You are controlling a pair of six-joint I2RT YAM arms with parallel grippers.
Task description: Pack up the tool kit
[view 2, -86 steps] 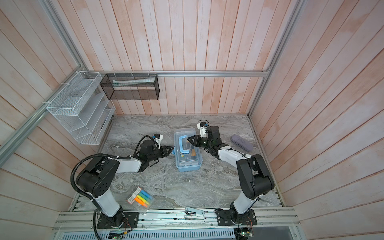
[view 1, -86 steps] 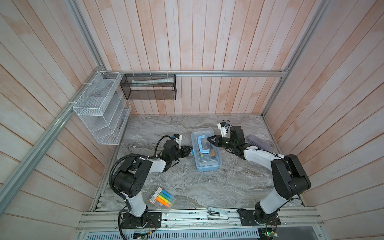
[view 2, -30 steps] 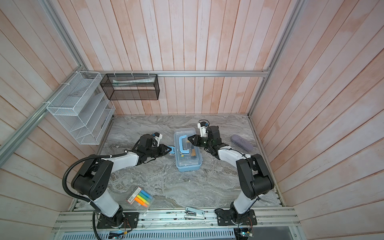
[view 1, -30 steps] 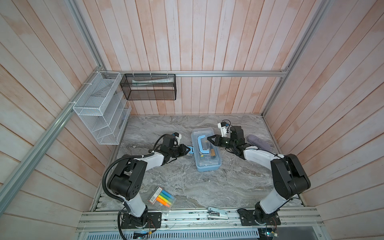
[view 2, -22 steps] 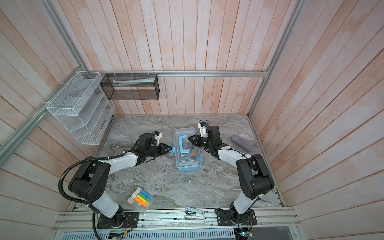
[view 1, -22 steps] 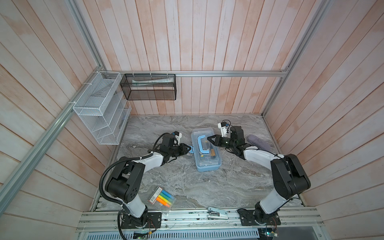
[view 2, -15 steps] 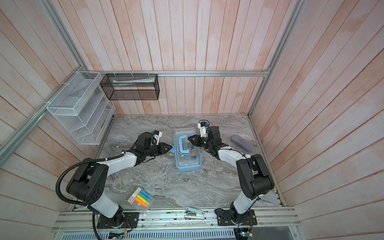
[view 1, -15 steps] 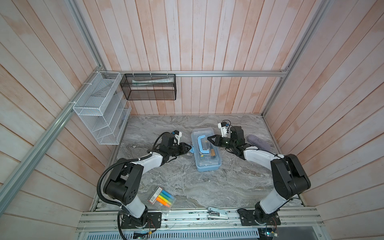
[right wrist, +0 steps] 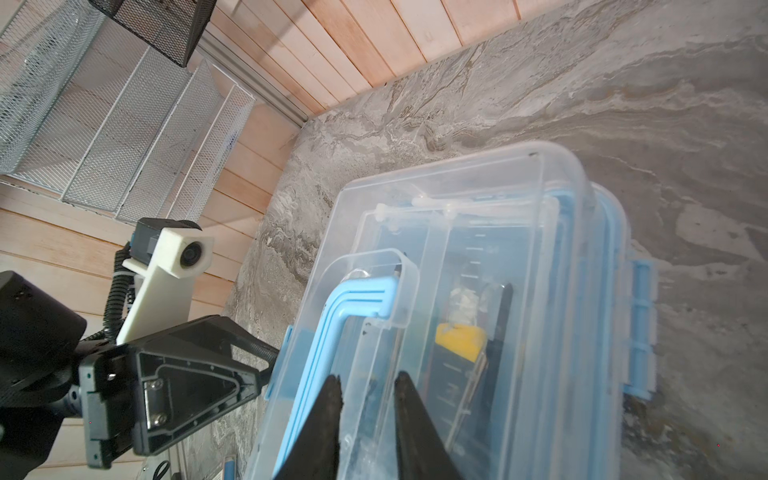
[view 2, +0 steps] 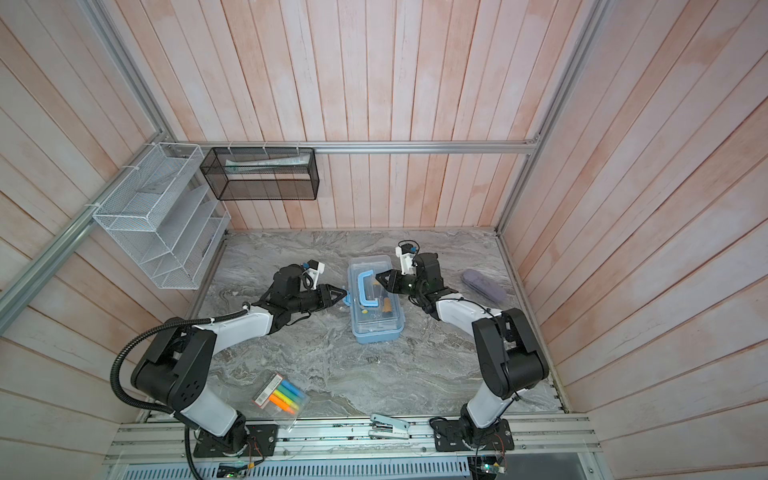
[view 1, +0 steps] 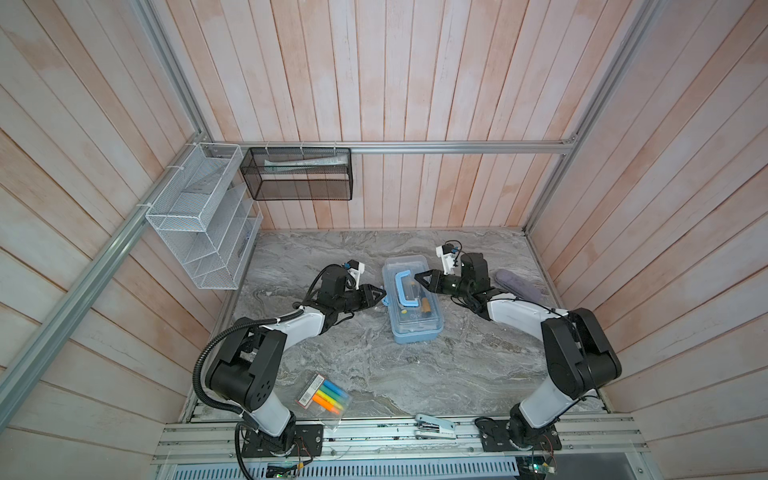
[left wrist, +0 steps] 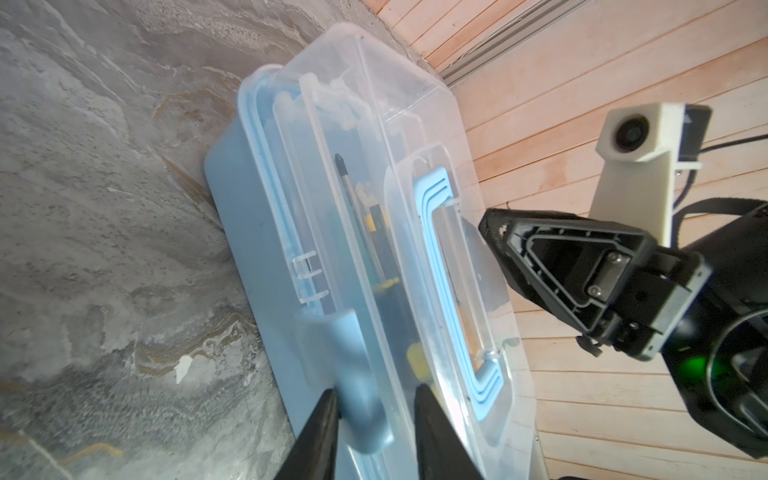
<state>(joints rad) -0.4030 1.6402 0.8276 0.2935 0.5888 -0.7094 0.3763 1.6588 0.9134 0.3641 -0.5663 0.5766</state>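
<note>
The tool kit [view 1: 415,328] [view 2: 376,328], a light-blue box with a clear lid, lies mid-table with tools inside. Its lid is down and its blue handle [view 1: 401,286] lies flat. My left gripper [view 1: 381,295] [view 2: 344,296] [left wrist: 376,390] is at the box's left side, open. Its jaws straddle the blue latch [left wrist: 353,365], with one finger against it. My right gripper [view 1: 417,275] [view 2: 378,277] [right wrist: 368,378] rests on the lid beside the handle [right wrist: 353,299]. Its jaws are nearly together over a clear ridge of the lid.
A packet of highlighters [view 1: 324,395] lies at the front left and a stapler [view 1: 434,428] sits on the front rail. A lilac case [view 1: 517,282] lies at the right wall. A white mesh rack [view 1: 199,224] and a black mesh basket [view 1: 299,178] hang on the walls.
My left arm's wrist has swung back and up while its tips stayed at the latch, and its jaws have widened a little. The right arm and the box have not moved.
</note>
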